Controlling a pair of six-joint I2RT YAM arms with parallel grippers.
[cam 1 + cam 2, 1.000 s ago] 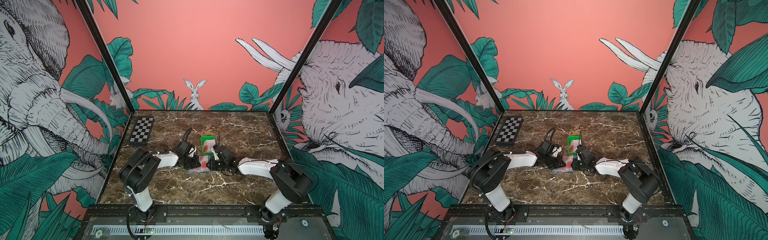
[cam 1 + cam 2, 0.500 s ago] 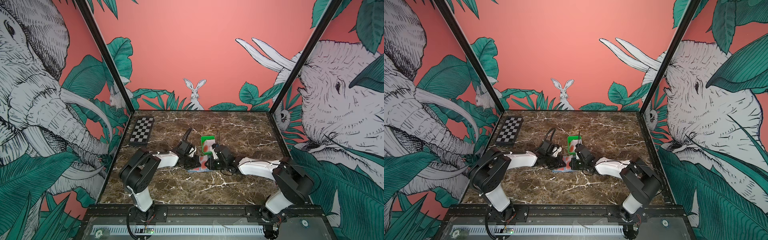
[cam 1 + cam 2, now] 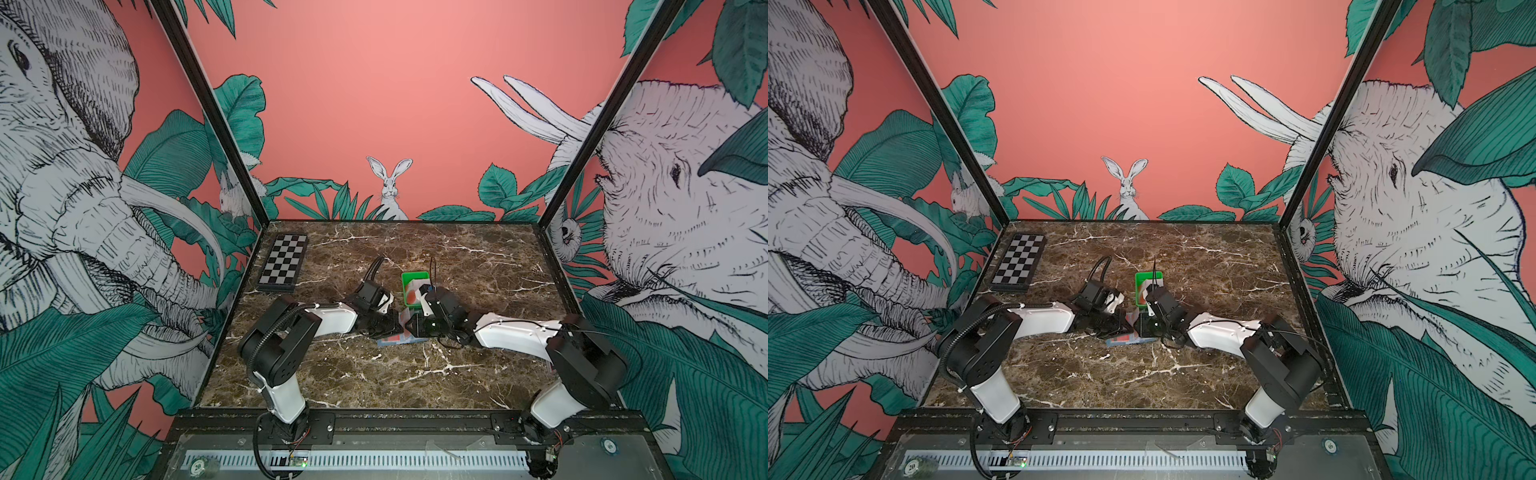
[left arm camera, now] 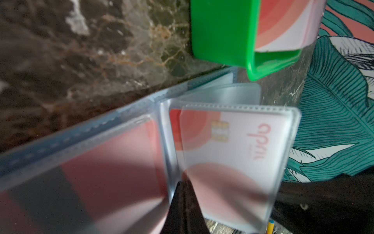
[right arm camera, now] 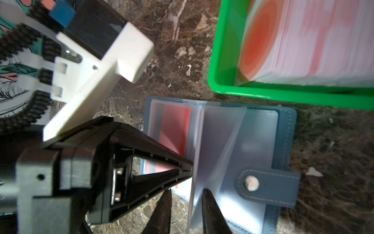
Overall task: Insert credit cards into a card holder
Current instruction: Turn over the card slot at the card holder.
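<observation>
The slate-blue card holder (image 5: 283,125) lies open on the marble, just in front of the green tray (image 5: 222,87). My left gripper (image 4: 183,187) is shut on the edge of a clear sleeve (image 4: 283,162) and holds it upright. That sleeve contains a white credit card (image 4: 232,145). A red card (image 5: 174,129) sits in the flat sleeve beside it. More credit cards (image 5: 303,40) stand stacked in the tray. My right gripper (image 5: 187,192) is open, its fingertips either side of a raised sleeve's edge. In a top view both grippers meet over the holder (image 3: 401,341).
A checkerboard (image 3: 282,266) lies at the back left of the table. The green tray (image 3: 415,275) stands directly behind the holder. The snap tab (image 5: 263,182) lies across the holder's right page. Enclosure walls bound the table on three sides.
My right gripper's jaws have parted slightly. The left gripper keeps its hold on the sleeve and has not visibly moved.
</observation>
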